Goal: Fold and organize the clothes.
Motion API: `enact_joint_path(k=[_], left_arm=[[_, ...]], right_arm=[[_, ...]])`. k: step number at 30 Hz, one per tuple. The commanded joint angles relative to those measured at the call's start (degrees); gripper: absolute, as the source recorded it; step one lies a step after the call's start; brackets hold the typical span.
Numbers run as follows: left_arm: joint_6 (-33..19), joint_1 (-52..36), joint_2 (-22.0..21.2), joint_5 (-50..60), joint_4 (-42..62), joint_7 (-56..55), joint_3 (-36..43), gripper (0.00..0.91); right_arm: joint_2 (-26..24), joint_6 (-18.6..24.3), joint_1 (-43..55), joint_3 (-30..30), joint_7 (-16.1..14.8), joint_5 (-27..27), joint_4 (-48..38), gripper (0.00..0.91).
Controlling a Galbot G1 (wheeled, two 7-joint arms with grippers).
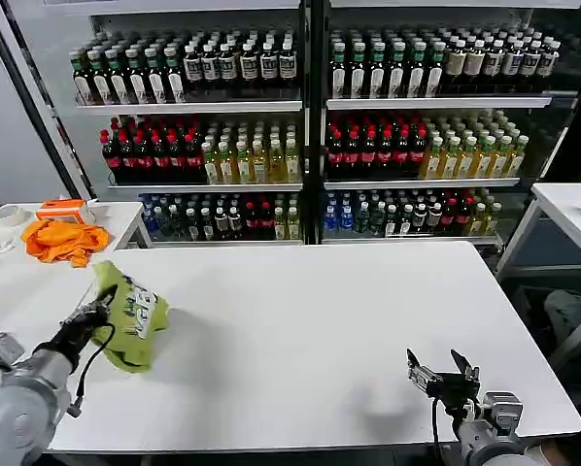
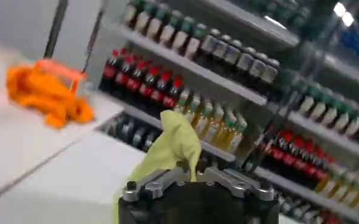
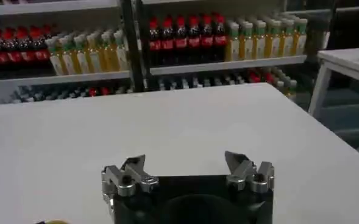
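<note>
Clothes: a lime yellow-green short-sleeved T-shirt of soft knit fabric (image 1: pixel 132 316), hanging bunched from the left gripper at the left of the head view, above the white table; a dark print shows on one fold.
Left gripper: the left gripper (image 1: pixel 100 312) sits at the lower left of the head view, pinching the shirt's left edge, its fingers closed on the cloth. In the left wrist view the same gripper (image 2: pixel 194 176) holds a peak of the yellow-green fabric (image 2: pixel 170 148) that stands up between its metal fingers.
Right gripper: the right gripper (image 1: pixel 440 370) is at the lower right of the head view, over the table near its front edge, well apart from the shirt. In the right wrist view its fingers (image 3: pixel 188 175) stand spread with nothing between them.
Table: a large white rectangular table (image 1: pixel 339 320) fills the middle of the head view.
Orange cloth: a crumpled bright orange cloth (image 1: pixel 65 240) lies on a second white table at the upper left.
Background: shelves of bottled drinks (image 1: pixel 310 126) run across the top.
</note>
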Motion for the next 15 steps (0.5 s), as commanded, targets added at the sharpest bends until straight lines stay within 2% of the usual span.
enact_joint_path(k=[1,7,15], left_arm=[[-0.1,-7.2,-7.2,42.5,1.6,-0.3,31.8,0.020],[0.7,-14.7,-12.9,44.7,5.4,-0.8,42.1,0.020],[1.2,-22.4,-20.0,43.7,12.0,-2.6,52.0,0.020]], right_arm=[[0.0,0.0,-0.2,0.5,0.0,0.0,0.3,0.907],[0.2,0.0,-0.6,0.7,0.0,-0.4,1.0,0.907],[0.0,0.3,-0.1,0.9,-0.3,-0.3,0.3,0.907]])
